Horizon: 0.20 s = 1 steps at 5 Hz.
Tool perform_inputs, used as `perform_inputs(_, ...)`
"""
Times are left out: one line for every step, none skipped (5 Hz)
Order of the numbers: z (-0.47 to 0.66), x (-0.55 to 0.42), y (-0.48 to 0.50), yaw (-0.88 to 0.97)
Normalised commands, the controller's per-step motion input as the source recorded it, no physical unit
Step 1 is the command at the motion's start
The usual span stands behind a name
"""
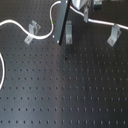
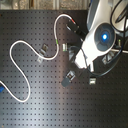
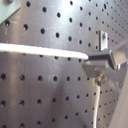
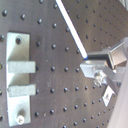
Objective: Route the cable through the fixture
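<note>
Cable (image 3: 45, 50) pinched partway along in narrow gripper (image 3: 95, 64), arm (image 2: 97, 42) hiding 1 fixture (image 1: 68, 33) partly.

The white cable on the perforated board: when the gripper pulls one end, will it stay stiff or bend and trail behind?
The white cable probably is floppy: in both exterior views it lies in loose S-curves across the perforated board. It looks thin and light, so it would likely drag easily. Pulled sideways, it may catch on the metal clip fixtures beside it.

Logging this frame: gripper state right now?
Gripper: closed on the white cable, as seen in both wrist views.
</note>
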Motion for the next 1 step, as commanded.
perform_inputs(-0.02, 0.184, -0.212, 0.00)
